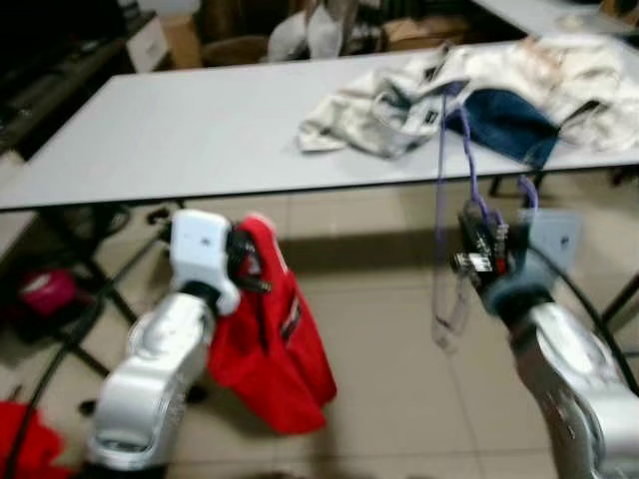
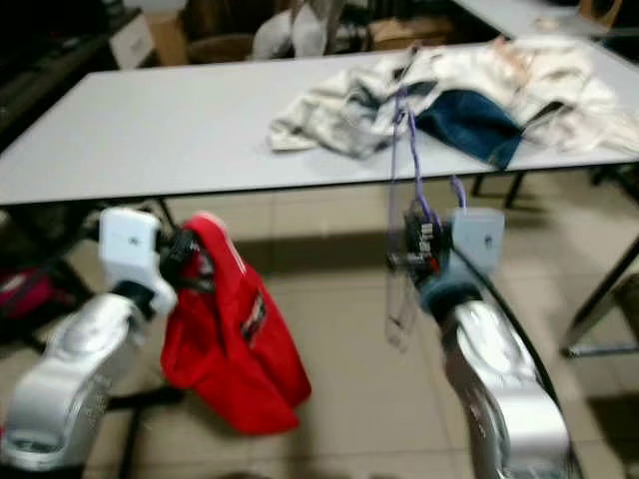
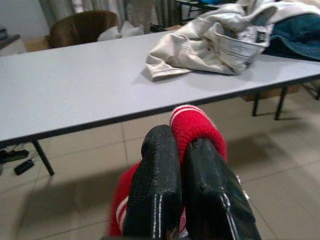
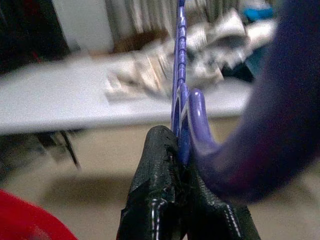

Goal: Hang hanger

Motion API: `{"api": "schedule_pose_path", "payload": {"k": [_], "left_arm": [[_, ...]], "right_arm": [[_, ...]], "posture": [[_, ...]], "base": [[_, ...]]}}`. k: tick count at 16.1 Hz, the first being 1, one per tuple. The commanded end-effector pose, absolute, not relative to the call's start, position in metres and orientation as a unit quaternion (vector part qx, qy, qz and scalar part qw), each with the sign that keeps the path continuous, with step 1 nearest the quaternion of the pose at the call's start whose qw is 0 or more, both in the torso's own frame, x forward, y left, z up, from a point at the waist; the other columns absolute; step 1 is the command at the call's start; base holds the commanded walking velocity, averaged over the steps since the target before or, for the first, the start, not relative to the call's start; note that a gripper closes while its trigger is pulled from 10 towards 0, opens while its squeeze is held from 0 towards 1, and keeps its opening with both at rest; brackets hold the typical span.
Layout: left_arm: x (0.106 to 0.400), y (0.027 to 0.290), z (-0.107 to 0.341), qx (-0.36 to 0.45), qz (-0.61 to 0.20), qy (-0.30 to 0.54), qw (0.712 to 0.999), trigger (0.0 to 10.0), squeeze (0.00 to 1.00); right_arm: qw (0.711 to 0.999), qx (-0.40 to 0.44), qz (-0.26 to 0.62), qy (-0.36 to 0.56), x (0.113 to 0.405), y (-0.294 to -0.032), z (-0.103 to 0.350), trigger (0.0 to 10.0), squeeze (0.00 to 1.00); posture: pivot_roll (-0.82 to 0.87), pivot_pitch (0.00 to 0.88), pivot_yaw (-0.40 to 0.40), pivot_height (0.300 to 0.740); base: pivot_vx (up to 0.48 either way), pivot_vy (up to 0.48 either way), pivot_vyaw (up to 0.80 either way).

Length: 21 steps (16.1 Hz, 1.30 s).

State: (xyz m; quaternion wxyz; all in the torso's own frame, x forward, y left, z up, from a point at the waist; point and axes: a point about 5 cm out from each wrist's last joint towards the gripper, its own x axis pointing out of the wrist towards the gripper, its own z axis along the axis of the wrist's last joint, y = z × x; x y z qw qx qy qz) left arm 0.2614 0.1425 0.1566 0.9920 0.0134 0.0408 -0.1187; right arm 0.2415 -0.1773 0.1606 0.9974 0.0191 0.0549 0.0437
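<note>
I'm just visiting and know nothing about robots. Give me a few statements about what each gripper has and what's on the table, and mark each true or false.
1. The left gripper is shut on a red garment. True.
2. The right gripper is open and holds nothing. False: it is shut on a purple hanger.
3. The red garment lies on the table. False: it hangs from the left gripper above the tiled floor, in front of the table.
4. A pile of light clothes lies on the table with something dark blue among them. True.
5. The hanger already carries the red garment. False: each is in a different gripper, apart from the other.
</note>
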Motion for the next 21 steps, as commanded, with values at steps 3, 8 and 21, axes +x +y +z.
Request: {"api": "schedule_pose_path", "payload": {"k": [3, 8, 21], "left_arm": [[0.261, 0.148, 0.172, 0.0, -0.097, -0.002, 0.995, 10.0, 0.0], [0.265, 0.144, 0.175, 0.013, -0.096, -0.017, 0.995, 10.0, 0.0], [0.27, 0.156, 0.175, 0.023, -0.065, -0.02, 0.997, 10.0, 0.0]], "right_arm": [[0.997, 0.032, 0.052, 0.042, 0.245, -0.172, 0.167, 10.0, 0.0], [0.99, 0.025, 0.127, 0.057, 0.242, -0.161, 0.163, 10.0, 0.0], [0.977, -0.024, 0.204, 0.05, 0.242, -0.145, 0.166, 10.0, 0.0]], "posture": [[-0.11, 0.001, 0.087, 0.74], [-0.11, 0.0, 0.081, 0.74], [-0.11, 0.0, 0.084, 0.74]], "base": [[0.0, 0.107, 0.0], [0.0, 0.0, 0.0], [0.314, 0.0, 0.34]]}}
